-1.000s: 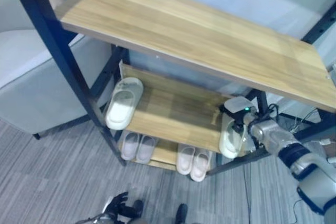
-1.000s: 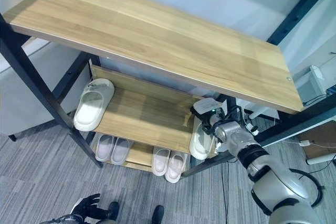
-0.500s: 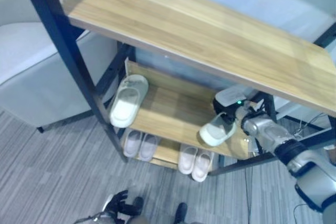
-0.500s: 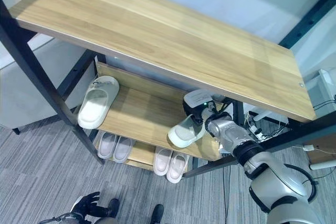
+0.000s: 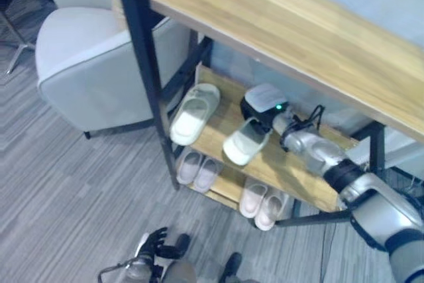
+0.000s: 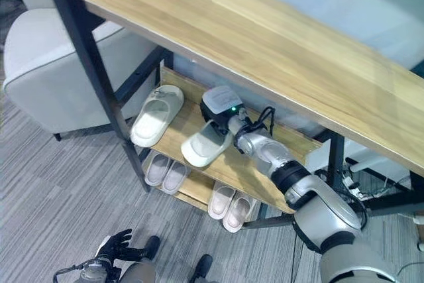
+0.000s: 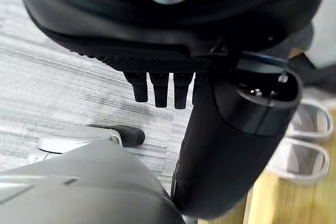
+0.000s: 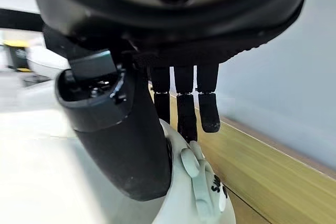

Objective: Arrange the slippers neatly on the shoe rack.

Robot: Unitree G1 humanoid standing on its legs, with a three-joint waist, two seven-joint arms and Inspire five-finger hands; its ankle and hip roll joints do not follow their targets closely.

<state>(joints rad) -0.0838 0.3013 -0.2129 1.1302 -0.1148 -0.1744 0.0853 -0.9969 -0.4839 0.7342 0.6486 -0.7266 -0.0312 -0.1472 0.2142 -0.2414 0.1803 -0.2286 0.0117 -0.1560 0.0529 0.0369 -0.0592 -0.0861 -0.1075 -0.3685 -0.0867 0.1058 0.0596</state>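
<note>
On the rack's middle shelf [image 5: 291,170] my right hand [image 6: 224,116] is shut on a white slipper [image 5: 244,144] at its strap. The thumb [image 8: 121,129] and fingers [image 8: 184,106] pinch that slipper [image 8: 194,192] in the right wrist view. It hangs tilted just over the shelf's front edge, heel pointing outward. Its mate [image 5: 194,113] lies flat at the shelf's left end, a short gap away. My left hand [image 5: 154,243] hangs low by the floor, fingers relaxed and open, holding nothing.
Two more pairs of slippers [image 5: 197,167] [image 5: 264,202] sit on the bottom shelf. The wide wooden top shelf [image 5: 298,31] overhangs the work. A black frame post [image 5: 142,44] stands at the rack's left corner, with a white armchair [image 5: 93,64] beyond it.
The camera has shifted. My right hand has carried the slipper from the right end of the middle shelf leftward, close to the other slipper, turning it on the way.
</note>
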